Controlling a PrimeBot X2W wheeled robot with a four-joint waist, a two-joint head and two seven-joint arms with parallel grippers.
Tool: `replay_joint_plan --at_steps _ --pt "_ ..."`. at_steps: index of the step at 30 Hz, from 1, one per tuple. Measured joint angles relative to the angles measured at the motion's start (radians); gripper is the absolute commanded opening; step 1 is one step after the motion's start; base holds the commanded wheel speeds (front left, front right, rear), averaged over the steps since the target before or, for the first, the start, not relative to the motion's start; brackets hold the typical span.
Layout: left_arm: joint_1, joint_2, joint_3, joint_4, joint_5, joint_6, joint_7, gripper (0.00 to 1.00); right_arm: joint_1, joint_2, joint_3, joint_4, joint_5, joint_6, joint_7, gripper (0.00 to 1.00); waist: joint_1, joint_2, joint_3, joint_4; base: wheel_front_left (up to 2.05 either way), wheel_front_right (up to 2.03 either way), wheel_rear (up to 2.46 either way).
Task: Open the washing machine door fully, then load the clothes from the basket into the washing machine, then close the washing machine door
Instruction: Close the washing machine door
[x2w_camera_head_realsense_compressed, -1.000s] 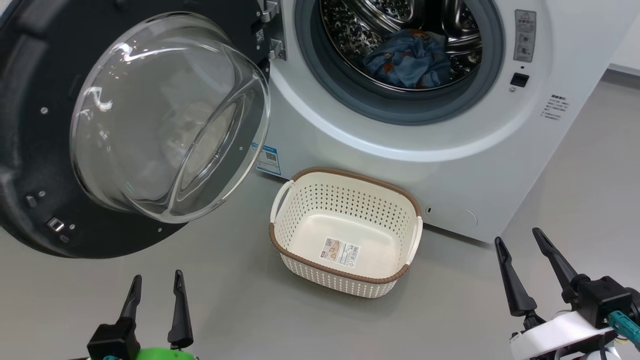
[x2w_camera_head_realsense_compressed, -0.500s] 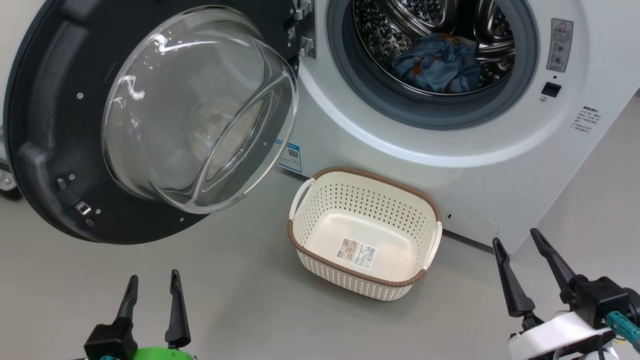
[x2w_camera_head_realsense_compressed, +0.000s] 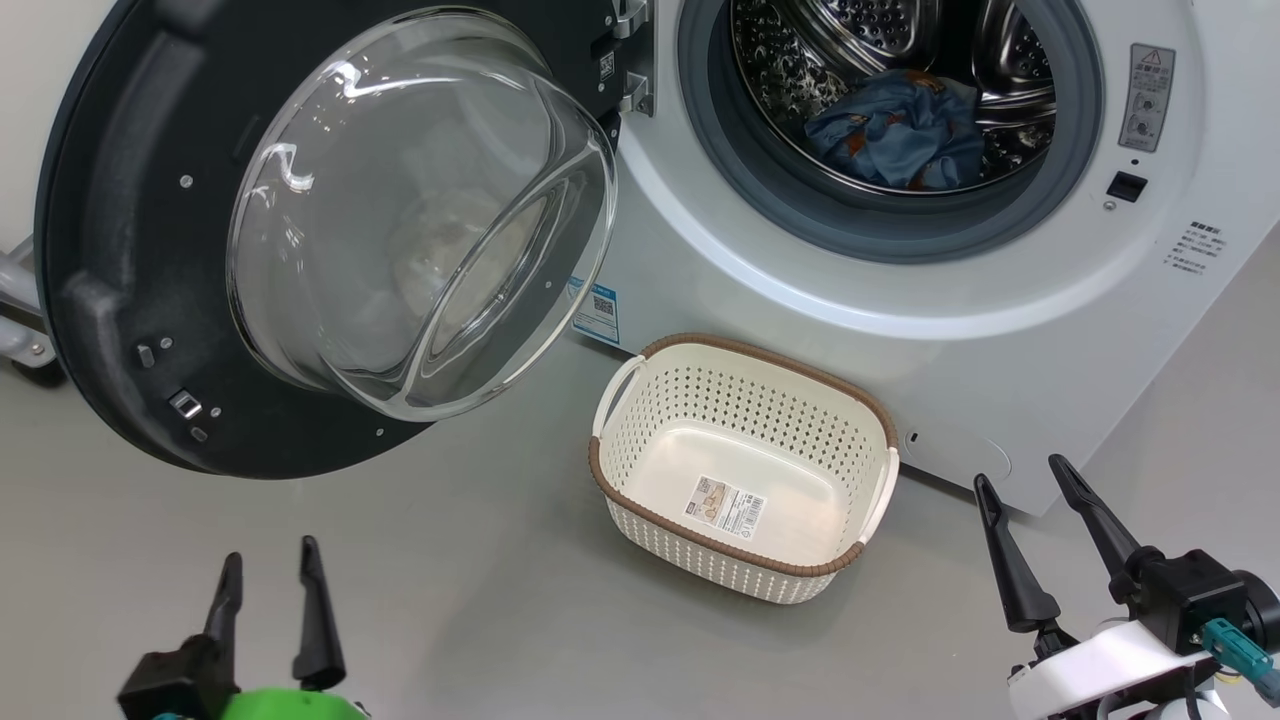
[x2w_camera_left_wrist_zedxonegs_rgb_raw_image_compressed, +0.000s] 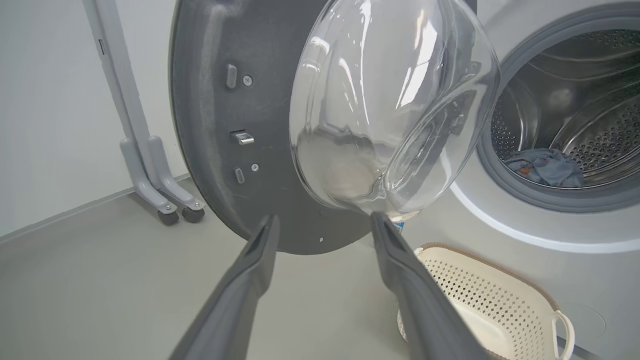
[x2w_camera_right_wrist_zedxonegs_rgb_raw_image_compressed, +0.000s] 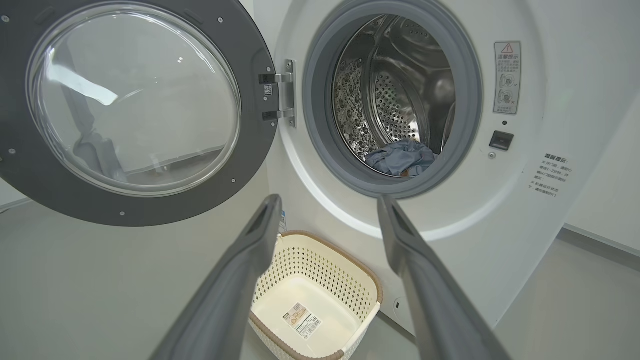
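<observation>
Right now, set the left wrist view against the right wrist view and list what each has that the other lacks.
Left wrist view: a grey wheeled stand and the latch hook on the washing machine door. Right wrist view: the hinge, the warning sticker and the label inside the basket. Both: the open door, the clothes in the drum, the empty basket.

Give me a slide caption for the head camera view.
Open washing machine door, clothes in the drum, empty basket; left gripper and right gripper open.
</observation>
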Motion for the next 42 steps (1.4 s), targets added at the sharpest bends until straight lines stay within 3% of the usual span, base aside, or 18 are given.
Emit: replay_joint_plan --at_steps 1,2,10,17,22,30,37,42 --pt "0.000 0.000 0.012 0.000 -0.014 0.000 0.000 0.07 0.000 0.000 0.000 0.000 0.000 0.000 0.000 1.00 0.0000 0.0000 0.000 0.000 0.00 0.00 0.00" --pt "0.000 0.000 0.024 -0.001 -0.018 0.000 0.000 0.00 0.000 0.000 0.000 0.000 0.000 0.000 0.000 1.00 0.0000 0.0000 0.000 0.001 0.00 0.00 0.00" --pt "-0.002 -0.002 0.161 -0.030 -0.182 0.003 0.000 0.00 0.000 0.007 0.000 0.002 0.000 0.000 0.000 1.00 0.0000 0.0000 -0.001 -0.001 0.00 0.00 0.00" --pt "-0.058 -0.005 0.399 -0.031 -0.427 0.007 0.000 0.00 0.000 0.018 -0.004 0.002 0.000 0.000 0.000 1.00 0.0000 0.0000 0.001 -0.006 0.00 0.00 0.00" --pt "-0.150 0.001 0.565 -0.012 -0.555 -0.014 -0.002 0.00 -0.004 0.023 0.010 0.003 0.000 0.000 0.000 1.00 0.0000 0.0000 0.008 -0.016 0.00 0.00 0.00" --pt "-0.339 0.102 0.751 0.104 -0.881 -0.035 0.102 0.00 -0.025 0.023 0.029 0.009 0.000 0.000 0.000 1.00 0.0000 0.0000 0.014 -0.048 0.00 0.00 0.00" --pt "-0.479 0.235 0.863 0.179 -1.021 -0.023 0.201 0.00 -0.032 0.015 0.059 0.017 0.000 0.000 0.000 1.00 0.0000 0.0000 0.018 -0.095 0.00 0.00 0.00" --pt "-0.531 0.318 0.875 0.248 -1.051 0.002 0.263 0.00 -0.042 0.001 0.069 0.024 0.000 0.000 0.000 1.00 0.0000 0.0000 0.021 -0.137 0.00 0.00 0.00"
